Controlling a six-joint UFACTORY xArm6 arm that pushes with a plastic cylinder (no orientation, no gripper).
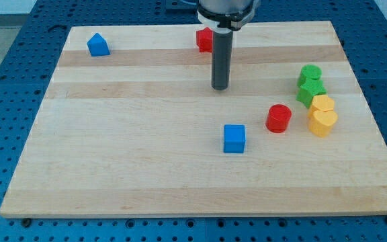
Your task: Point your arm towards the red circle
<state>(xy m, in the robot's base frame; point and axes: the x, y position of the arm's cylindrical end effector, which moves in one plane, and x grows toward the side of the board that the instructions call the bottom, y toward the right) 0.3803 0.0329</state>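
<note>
In the camera view, a wooden board (146,168) is seen lying on a blue perforated table (19,40). The tool is a plain dark rod with nothing held by it; my tip (220,88) is set down on bare wood in the upper middle of the board, touching no block. The red circle (279,118) is found toward the view's lower right of the tip, apart from it. A blue cube (234,138) is placed near the red circle's left. At the right, two green blocks (310,84) and two yellow blocks (322,114) are clustered. A red block (204,39) is partly hidden behind the rod. A blue block (98,45) sits upper left.
</note>
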